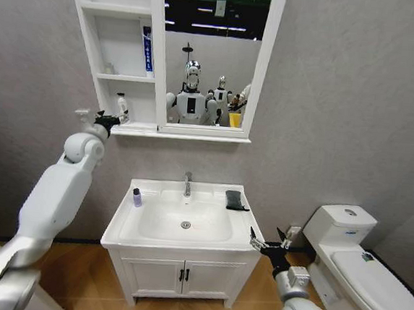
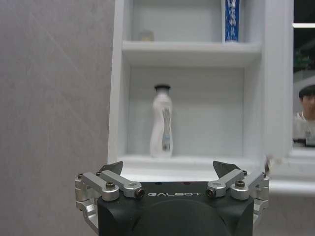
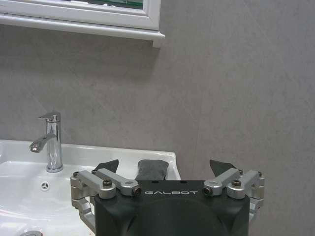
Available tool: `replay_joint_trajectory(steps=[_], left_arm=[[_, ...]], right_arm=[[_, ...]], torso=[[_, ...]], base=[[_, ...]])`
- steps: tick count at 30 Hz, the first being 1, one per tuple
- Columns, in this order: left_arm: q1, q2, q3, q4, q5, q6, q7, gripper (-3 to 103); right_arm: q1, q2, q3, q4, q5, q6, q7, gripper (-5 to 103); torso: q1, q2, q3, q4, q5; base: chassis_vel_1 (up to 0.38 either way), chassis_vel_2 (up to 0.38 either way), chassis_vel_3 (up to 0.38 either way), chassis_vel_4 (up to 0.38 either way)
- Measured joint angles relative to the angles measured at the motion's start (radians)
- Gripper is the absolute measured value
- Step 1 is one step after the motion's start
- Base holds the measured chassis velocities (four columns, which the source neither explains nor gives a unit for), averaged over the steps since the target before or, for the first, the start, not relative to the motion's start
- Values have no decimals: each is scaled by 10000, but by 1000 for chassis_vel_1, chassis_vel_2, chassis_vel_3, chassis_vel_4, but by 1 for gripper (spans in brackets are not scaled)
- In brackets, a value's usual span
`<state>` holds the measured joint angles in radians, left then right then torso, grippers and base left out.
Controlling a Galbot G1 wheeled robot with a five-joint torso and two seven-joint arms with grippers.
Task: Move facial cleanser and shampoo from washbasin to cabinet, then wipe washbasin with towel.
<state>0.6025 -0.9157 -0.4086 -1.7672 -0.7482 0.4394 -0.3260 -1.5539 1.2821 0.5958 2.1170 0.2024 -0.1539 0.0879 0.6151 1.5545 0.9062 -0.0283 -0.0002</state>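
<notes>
A white bottle (image 2: 161,123) with a black cap stands upright on the lowest shelf of the cabinet (image 1: 115,45); it also shows in the head view as the white bottle (image 1: 122,108). My left gripper (image 2: 167,169) is open just in front of that shelf, holding nothing, and in the head view the left gripper (image 1: 107,121) is at the shelf's front edge. A small pale bottle (image 1: 137,197) with a dark cap stands on the left rim of the washbasin (image 1: 185,241). The dark towel (image 1: 235,199) lies on the back right rim. My right gripper (image 1: 266,245) hangs open by the front right corner.
A blue tube (image 2: 231,19) stands on the shelf above. The chrome tap (image 3: 49,142) rises behind the bowl, and the towel (image 3: 151,169) lies past my right gripper (image 3: 165,169). A white toilet (image 1: 360,266) stands to the right. A mirror (image 1: 212,54) adjoins the shelves.
</notes>
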Motion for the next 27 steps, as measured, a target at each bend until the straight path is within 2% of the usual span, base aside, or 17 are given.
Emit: replay_joint_trajectory(steps=[1,2,4,5,7,8,10,11,12,13,15,20,27], left_arm=[[643,-63,-195,-259,251,-83,73,100],[643,-63,-195,-259,251,-83,73,100],[2190,-621,-486,-244,1403,-725,563,100],[2190,-621,-486,-244,1403,-725,563,100],[3062,-1324,-453,446,2320,-1420,902,100],[3062,-1324,-453,446,2320,-1420,902,100],[3364,-1911,-395,1305,3029,-1959,1249,100],[3364,-1911,-395,1305,3029,-1959,1249,100],[3371,-2246,-386,1895,3614,-2352,1593,100],[3371,-2246,-386,1895,3614,-2352,1593,100],[3284,-2863,-355,2807,4234,-2735,2028,100],[3105,-3253,-218,3552,4545,-2791,2324,100],[2373,-3592,-110,4774,4669,-2701,2410,100]], right_arm=[[22,19,-41,-33,-42,-4,-1,100],[22,19,-41,-33,-42,-4,-1,100],[56,84,-164,-130,-176,-6,-2,100],[56,84,-164,-130,-176,-6,-2,100],[35,65,-260,-232,-238,-6,-20,100],[35,65,-260,-232,-238,-6,-20,100],[58,4,-295,-294,-253,-2,-73,100],[58,4,-295,-294,-253,-2,-73,100],[62,1,-290,-298,-254,1,-80,100],[62,1,-290,-298,-254,1,-80,100],[34,36,-261,-296,-263,12,-77,100],[-17,91,-228,-308,-307,62,-77,100],[-30,150,-212,-352,-352,134,-75,100]], torso=[[0,0,0,0,1],[0,0,0,0,1],[0,0,1,0,-1],[0,0,1,0,-1],[0,0,2,-7,3],[0,0,2,-7,3],[1,-1,3,-5,1],[1,-1,3,-5,1],[1,-1,3,-4,5],[1,-1,3,-4,5],[3,-3,3,-7,2],[3,-2,3,-6,4],[4,-3,3,-5,3]], base=[[0,0,0,0],[0,0,0,0],[0,0,0,0],[0,0,0,0],[0,0,0,0],[0,0,0,0],[0,0,0,0],[0,0,0,0],[0,0,0,0],[0,0,0,0],[0,0,0,0],[0,0,0,0],[0,0,0,0]])
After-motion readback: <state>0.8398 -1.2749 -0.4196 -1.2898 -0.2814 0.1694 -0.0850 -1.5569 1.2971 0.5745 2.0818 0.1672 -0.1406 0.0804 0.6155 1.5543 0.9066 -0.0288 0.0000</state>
